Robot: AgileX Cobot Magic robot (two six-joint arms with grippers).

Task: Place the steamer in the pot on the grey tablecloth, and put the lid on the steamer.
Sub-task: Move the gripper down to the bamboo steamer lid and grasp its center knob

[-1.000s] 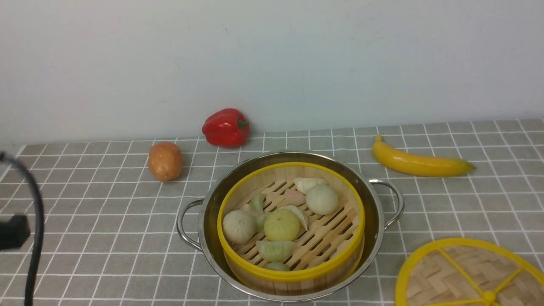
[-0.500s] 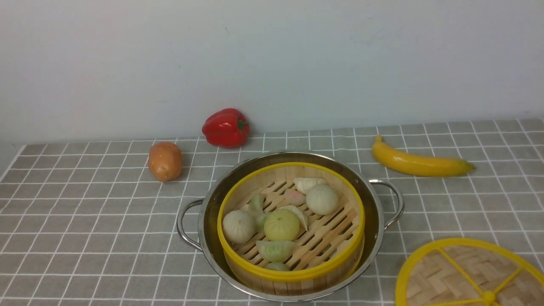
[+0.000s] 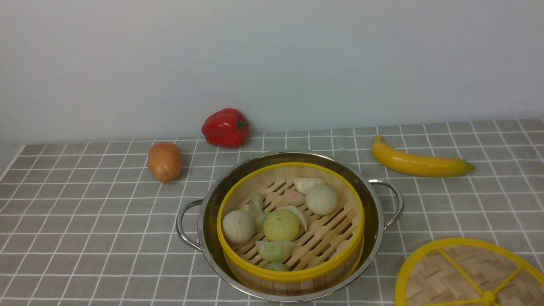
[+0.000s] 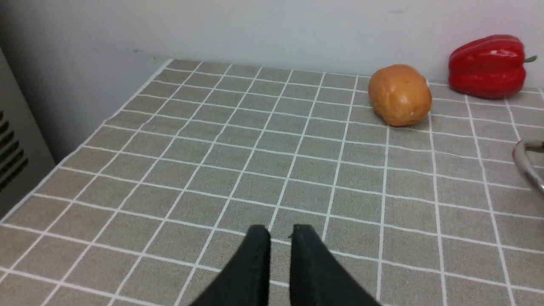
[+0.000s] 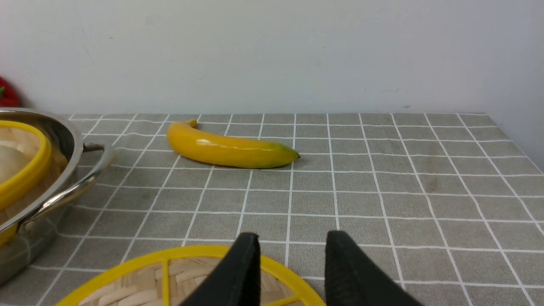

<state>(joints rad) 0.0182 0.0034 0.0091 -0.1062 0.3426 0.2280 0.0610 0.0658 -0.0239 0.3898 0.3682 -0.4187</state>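
Observation:
The steamer (image 3: pixel 293 274), a bamboo basket with a yellow rim and toy buns and dumplings inside, sits in the shiny steel pot (image 3: pixel 375 212) at the middle of the grey tablecloth (image 3: pixel 85 221). The lid (image 3: pixel 450 276), a woven disc with yellow spokes, lies flat on the cloth at the front right. Neither gripper shows in the front view. My left gripper (image 4: pixel 279 231) is shut and empty above bare cloth, left of the pot's handle (image 4: pixel 529 168). My right gripper (image 5: pixel 293 236) is open and empty well above the lid, with the pot (image 5: pixel 63 136) beside it.
A potato (image 3: pixel 164 161) and a red pepper (image 3: pixel 225 127) lie behind the pot on the left near the wall. A banana (image 3: pixel 418 163) lies behind it on the right. The cloth's left edge (image 4: pixel 85 140) drops beside a grey cabinet.
A black part of the left arm and its cable, seen at the front view's left edge a second ago, has gone out of that view. The objects have not moved.

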